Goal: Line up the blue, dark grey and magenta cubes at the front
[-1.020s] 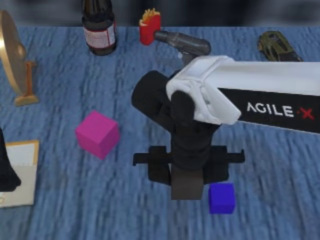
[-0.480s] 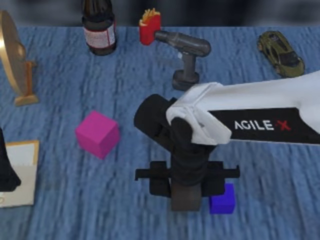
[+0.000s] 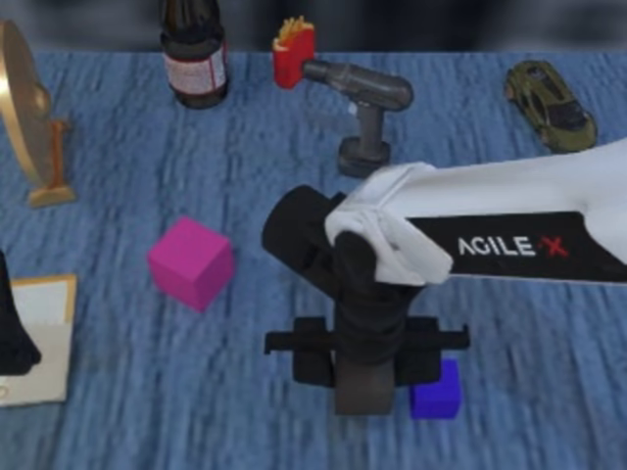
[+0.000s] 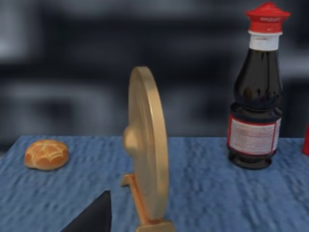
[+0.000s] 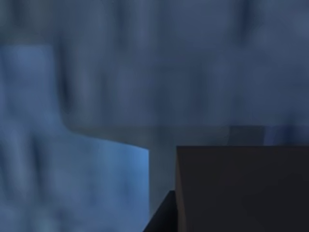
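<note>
I am holding the dark grey cube [image 3: 365,377] clamped in my right gripper [image 3: 367,387] at the front, just left of the blue cube [image 3: 436,390]. The magenta cube [image 3: 191,262] is sitting unplaced, well apart.

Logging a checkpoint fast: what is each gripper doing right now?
Left gripper: parked at the table's left edge; cannot be told.
Right gripper: low at the front beside the blue cube, over the dark grey cube; cannot be told.
</note>
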Tool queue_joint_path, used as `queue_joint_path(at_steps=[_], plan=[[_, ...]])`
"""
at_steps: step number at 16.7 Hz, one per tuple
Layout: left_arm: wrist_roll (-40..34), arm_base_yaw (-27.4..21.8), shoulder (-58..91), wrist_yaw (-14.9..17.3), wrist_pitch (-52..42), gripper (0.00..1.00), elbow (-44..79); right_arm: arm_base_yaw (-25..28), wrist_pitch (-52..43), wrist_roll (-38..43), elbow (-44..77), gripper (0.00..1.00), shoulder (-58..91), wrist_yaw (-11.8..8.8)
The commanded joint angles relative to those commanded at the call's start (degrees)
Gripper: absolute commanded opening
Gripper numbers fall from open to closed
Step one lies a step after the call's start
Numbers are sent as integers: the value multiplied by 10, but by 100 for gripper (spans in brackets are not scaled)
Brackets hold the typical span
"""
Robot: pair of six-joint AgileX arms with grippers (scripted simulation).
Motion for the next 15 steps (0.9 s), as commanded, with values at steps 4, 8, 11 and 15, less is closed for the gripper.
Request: queue_joint_path(at_steps=[4, 8, 11, 15], plan=[[0, 0, 0, 0, 0, 100, 0, 0, 0, 0, 0, 90, 0, 0], [0, 0, 0, 0, 0, 100, 0, 0, 0, 0, 0, 100, 0, 0], [0, 0, 0, 0, 0, 100, 0, 0, 0, 0, 0, 100, 0, 0], [0, 0, 0, 0, 0, 100, 0, -1, -2, 0, 2, 100, -1, 0]])
